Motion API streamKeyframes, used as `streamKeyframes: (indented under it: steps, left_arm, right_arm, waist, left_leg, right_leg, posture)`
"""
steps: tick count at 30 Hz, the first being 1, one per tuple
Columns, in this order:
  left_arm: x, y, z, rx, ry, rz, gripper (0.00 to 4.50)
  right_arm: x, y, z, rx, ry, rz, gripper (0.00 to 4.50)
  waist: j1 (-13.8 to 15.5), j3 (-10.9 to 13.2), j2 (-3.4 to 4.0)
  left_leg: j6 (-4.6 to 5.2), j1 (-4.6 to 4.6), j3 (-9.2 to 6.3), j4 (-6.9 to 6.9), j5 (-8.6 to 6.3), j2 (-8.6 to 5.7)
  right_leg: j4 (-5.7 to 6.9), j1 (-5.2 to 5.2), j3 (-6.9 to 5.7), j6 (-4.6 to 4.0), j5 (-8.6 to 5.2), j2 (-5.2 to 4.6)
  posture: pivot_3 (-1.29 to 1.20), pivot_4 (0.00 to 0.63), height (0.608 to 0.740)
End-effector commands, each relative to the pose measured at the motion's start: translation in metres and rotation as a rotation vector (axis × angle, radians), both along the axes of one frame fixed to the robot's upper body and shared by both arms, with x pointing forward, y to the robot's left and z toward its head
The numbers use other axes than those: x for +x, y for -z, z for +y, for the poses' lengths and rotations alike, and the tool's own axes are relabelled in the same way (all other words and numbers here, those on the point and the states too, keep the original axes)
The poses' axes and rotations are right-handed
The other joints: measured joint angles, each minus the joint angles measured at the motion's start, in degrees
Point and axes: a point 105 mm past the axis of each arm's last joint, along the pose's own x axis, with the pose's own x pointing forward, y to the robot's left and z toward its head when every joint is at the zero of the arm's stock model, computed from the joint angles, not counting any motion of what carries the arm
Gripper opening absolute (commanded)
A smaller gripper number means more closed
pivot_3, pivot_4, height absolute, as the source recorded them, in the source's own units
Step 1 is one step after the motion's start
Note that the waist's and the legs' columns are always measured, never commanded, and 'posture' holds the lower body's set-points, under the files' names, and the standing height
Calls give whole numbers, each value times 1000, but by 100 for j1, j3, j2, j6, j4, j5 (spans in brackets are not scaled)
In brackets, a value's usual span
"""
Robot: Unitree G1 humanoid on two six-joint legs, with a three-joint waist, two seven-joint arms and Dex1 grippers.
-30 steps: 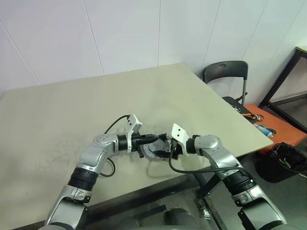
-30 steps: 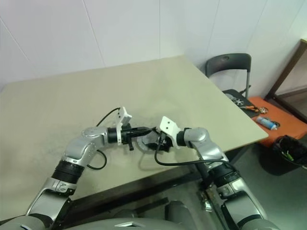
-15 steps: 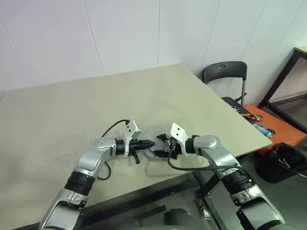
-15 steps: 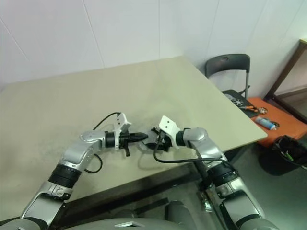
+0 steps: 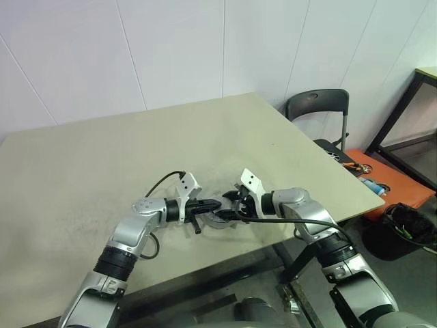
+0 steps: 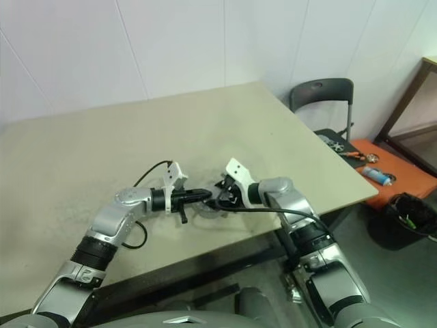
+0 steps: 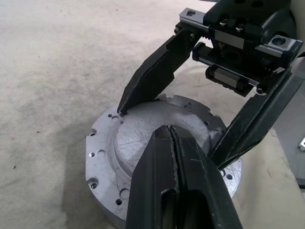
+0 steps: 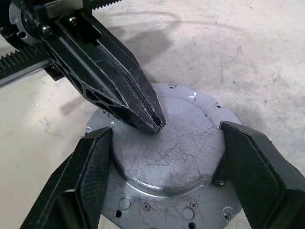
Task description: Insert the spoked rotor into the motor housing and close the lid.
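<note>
- From the head cameras I see both arms meeting over the near edge of the table, left gripper and right gripper tip to tip above a silver disc, the lid. A chair stands at the far right.
- In the left wrist view, my left gripper is clenched on nothing, its tips over the lid's raised dome. The lid sits on the motor housing, its flange ringed with holes; I cannot see the rotor beneath it.
- In the right wrist view, my right gripper stands spread, its fingers straddling the lid's dome on either side; I cannot tell whether they touch it.
</note>
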Motion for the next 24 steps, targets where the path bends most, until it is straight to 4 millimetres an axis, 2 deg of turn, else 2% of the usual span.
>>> streamKeyframes:
  steps: [1,12,24]
  left_arm:
    - [1,-5,-3,1,2,-11,46]
    - [4,-9,-1,-4,-10,-14,46]
    - [0,-7,1,22,14,-17,46]
  right_arm:
    - [-8,30,-10,-99,24,67,3184]
    - [-18,46,-11,-166,-29,6,3184]
    - [-16,44,-12,-148,-8,35,3184]
  waist:
    - [1,0,0]
    - [-93,0,6]
    - [-127,0,13]
  left_leg:
    - [0,0,0,0,0,0]
    - [0,0,-4,-8,-1,1]
    - [2,-1,-15,-15,-2,2]
  right_leg:
    - [0,0,0,0,0,0]
    - [-18,4,-3,1,-1,-1]
    - [-43,14,-12,4,-1,-3]
  posture:
    - [0,0,740]
    - [0,0,740]
    - [0,0,740]
